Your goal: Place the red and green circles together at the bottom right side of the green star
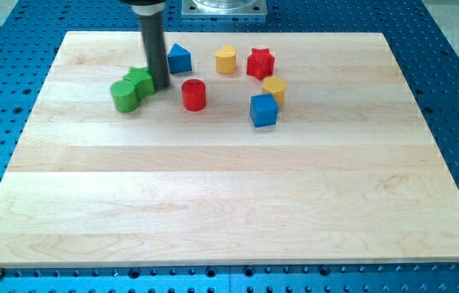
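The green circle [124, 95] lies at the board's upper left, touching the green star [141, 80], which sits just up and right of it. The red circle [194, 94] stands apart, further to the view's right. My tip [160, 85] is down on the board right beside the green star's right edge, between the star and the red circle. The rod rises from there to the view's top.
A blue triangular block [180, 59], a yellow block [226, 59], a red star [260, 63], a second yellow block [274, 88] and a blue cube [264, 110] cluster at the upper middle. The wooden board [229, 212] lies on a blue perforated table.
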